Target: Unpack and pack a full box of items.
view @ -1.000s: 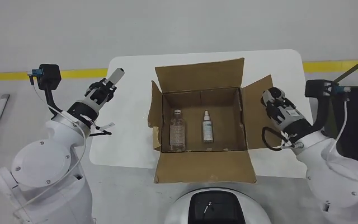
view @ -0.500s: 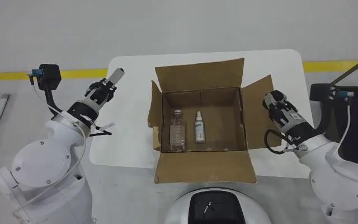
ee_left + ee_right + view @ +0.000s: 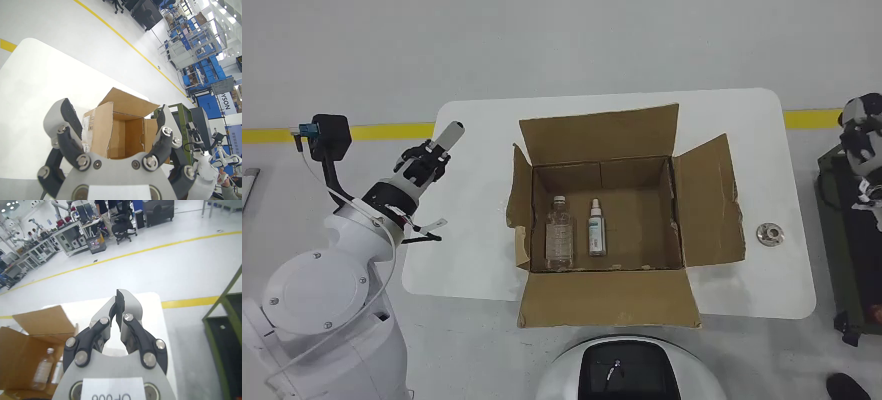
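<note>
Unpacking likely in hand: clear bottle, spray bottle lying side by side in open box. Left gripper hanging spread, empty; right gripper moving pinched shut, empty. Next: reaching in, gripping 1 bottle.

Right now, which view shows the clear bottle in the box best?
The top view: the clear bottle lies whole inside the box. The right wrist view catches it obliquely; in the left wrist view box walls hide it.
</note>
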### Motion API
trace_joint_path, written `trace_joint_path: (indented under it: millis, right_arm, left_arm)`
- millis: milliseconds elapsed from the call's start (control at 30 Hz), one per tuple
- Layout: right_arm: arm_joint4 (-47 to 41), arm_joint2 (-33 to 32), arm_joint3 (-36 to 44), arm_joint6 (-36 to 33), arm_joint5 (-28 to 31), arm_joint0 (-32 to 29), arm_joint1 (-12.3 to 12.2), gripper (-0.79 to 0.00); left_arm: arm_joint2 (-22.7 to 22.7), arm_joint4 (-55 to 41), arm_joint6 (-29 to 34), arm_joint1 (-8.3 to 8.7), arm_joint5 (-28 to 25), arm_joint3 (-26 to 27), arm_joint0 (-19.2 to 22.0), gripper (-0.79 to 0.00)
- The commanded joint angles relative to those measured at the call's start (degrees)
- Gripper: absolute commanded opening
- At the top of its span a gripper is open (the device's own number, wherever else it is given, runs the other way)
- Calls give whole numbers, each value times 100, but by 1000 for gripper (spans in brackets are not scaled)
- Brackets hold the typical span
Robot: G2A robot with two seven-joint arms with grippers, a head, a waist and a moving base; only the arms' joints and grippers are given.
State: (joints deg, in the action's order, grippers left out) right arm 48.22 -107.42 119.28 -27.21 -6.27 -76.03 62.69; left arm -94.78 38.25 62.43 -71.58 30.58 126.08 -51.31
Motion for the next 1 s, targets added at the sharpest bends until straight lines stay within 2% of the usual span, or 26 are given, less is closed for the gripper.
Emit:
trace_joint_path:
  millis: [0, 133, 167, 700, 800, 933, 967]
  right_arm:
    - [611, -164, -207, -95, 726, -48, -66, -785]
    - [1820, -329, -477, 4, 2295, -381, -190, -785]
    - [1960, -355, -500, 51, 2449, -434, -203, -785]
    - [1915, -278, -502, 93, 2565, -448, -204, -785]
    - [1964, -106, -639, -432, 3093, -256, -259, -785]
    - [2014, 250, -991, -2035, 3589, 196, -349, -785]
    - [1782, 347, -1063, -2378, 3631, 320, -357, -785]
  left_arm:
    - [0, 0, 0, 0, 0, 0, 0, 0]
    - [0, 0, 0, 0, 0, 0, 0, 0]
    - [0, 0, 0, 0, 0, 0, 0, 0]
    - [0, 0, 0, 0, 0, 0, 0, 0]
    - [0, 0, 0, 0, 0, 0, 0, 0]
    - [0, 0, 0, 0, 0, 0, 0, 0]
    - [0, 0, 0, 0, 0, 0, 0, 0]
